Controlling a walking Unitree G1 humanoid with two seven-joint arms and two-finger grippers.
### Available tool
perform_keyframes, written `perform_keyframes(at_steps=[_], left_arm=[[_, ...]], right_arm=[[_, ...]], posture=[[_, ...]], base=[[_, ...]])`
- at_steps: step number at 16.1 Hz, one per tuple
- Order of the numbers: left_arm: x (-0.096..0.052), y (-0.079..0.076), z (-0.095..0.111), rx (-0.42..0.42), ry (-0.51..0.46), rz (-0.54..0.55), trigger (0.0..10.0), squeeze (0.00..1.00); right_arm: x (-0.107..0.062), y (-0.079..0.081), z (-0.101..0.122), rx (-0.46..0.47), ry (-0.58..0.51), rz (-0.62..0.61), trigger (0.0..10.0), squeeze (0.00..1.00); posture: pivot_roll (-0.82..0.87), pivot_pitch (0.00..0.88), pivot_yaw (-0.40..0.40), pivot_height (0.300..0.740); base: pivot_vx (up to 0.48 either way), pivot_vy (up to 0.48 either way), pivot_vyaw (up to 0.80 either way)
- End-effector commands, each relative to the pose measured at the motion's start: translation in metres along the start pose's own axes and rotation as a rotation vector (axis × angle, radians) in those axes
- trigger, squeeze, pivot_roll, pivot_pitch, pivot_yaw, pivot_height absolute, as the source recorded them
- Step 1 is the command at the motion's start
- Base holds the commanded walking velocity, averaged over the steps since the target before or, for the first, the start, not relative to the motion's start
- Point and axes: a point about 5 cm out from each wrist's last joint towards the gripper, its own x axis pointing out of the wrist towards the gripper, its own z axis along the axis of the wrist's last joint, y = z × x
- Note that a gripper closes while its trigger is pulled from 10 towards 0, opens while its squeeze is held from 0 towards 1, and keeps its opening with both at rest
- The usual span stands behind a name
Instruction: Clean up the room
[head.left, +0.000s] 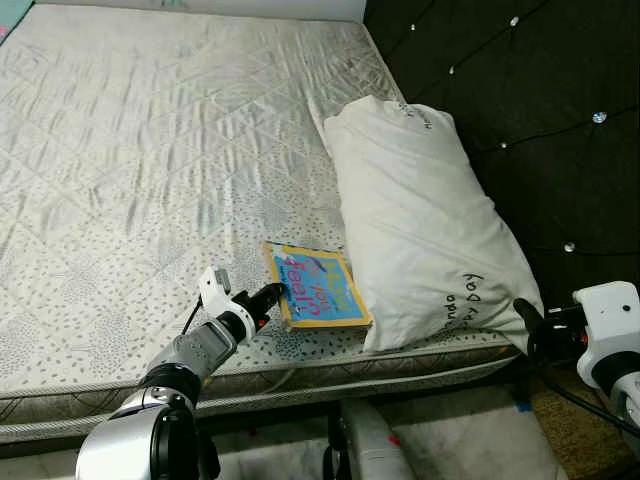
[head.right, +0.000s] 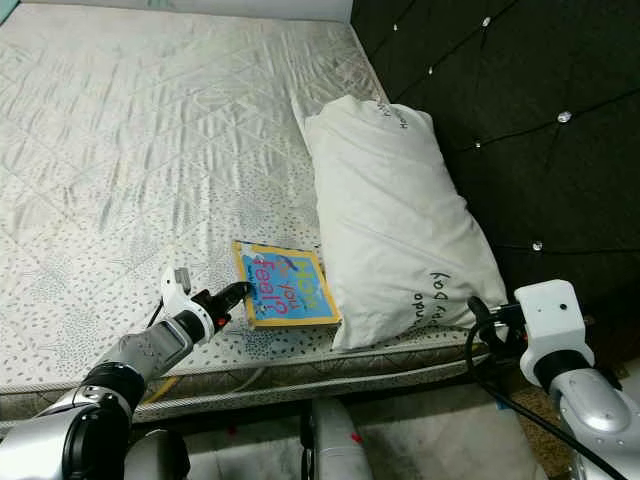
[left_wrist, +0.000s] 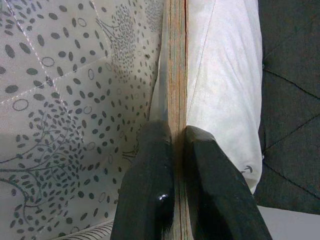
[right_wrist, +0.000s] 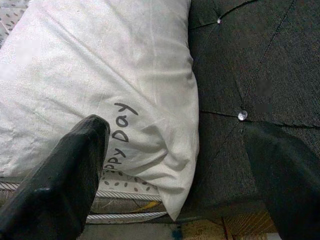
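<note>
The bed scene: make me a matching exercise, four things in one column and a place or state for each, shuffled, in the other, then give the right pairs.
Things:
1. book
2. pillow
3. left gripper
4. right gripper

Places or states:
A. open, near the pillow's lower corner
B. lies along the dark tufted headboard
C. held above the mattress, beside the pillow
D. shut on the book's edge

Pairs: 1-C, 2-B, 3-D, 4-A
</note>
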Motion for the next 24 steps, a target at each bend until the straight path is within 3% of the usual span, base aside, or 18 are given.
perform_keyframes(at_steps=[1, 6, 7, 8, 11, 14, 17, 22, 24], left_arm=[[0.003, -0.005, -0.003, -0.010, 0.011, -0.025, 10.0, 0.00], [0.003, -0.003, -0.006, -0.011, 0.016, -0.014, 10.0, 0.00], [-0.019, 0.034, -0.039, 0.007, 0.142, 0.121, 10.0, 0.00], [-0.033, 0.052, -0.054, 0.021, 0.207, 0.188, 10.0, 0.00], [-0.035, 0.055, -0.054, 0.038, 0.224, 0.202, 10.0, 0.00], [-0.038, 0.059, -0.048, 0.068, 0.210, 0.225, 10.0, 0.00], [-0.041, 0.061, -0.023, 0.148, 0.152, 0.262, 10.0, 0.00], [-0.055, 0.070, 0.007, 0.328, 0.151, 0.331, 10.0, 0.00], [-0.055, 0.069, 0.014, 0.347, 0.129, 0.338, 10.0, 0.00]], right_arm=[[-0.004, -0.006, 0.003, -0.013, -0.005, -0.019, 10.0, 0.00], [-0.004, -0.006, 0.004, -0.013, -0.001, -0.018, 10.0, 0.00], [-0.001, -0.002, 0.002, -0.006, 0.003, -0.004, 10.0, 0.00], [0.001, 0.001, 0.001, -0.002, 0.004, 0.001, 10.0, 0.00], [0.001, 0.002, 0.000, 0.000, 0.004, 0.003, 10.0, 0.00], [0.004, 0.001, 0.000, 0.000, 0.004, 0.002, 10.0, 0.00], [0.003, 0.001, -0.001, 0.000, 0.006, -0.002, 10.0, 0.00], [0.002, 0.002, -0.002, 0.005, 0.010, 0.001, 10.0, 0.00], [0.003, 0.004, -0.002, 0.007, 0.009, 0.004, 10.0, 0.00]], posture=[[-0.44, 0.178, -0.144, 0.634], [-0.44, 0.178, -0.145, 0.634], [-0.42, 0.166, -0.125, 0.634], [-0.42, 0.166, -0.125, 0.634], [-0.41, 0.164, -0.126, 0.634], [-0.41, 0.160, -0.127, 0.634], [-0.41, 0.158, -0.125, 0.634], [-0.40, 0.164, -0.125, 0.634], [-0.40, 0.165, -0.127, 0.634]], base=[[0.000, 0.000, 0.00], [0.000, 0.000, 0.00], [0.000, 0.000, 0.00], [0.000, 0.000, 0.00], [0.000, 0.000, 0.00], [0.000, 0.000, 0.00], [0.000, 0.000, 0.00], [0.000, 0.000, 0.00], [0.000, 0.000, 0.00]])
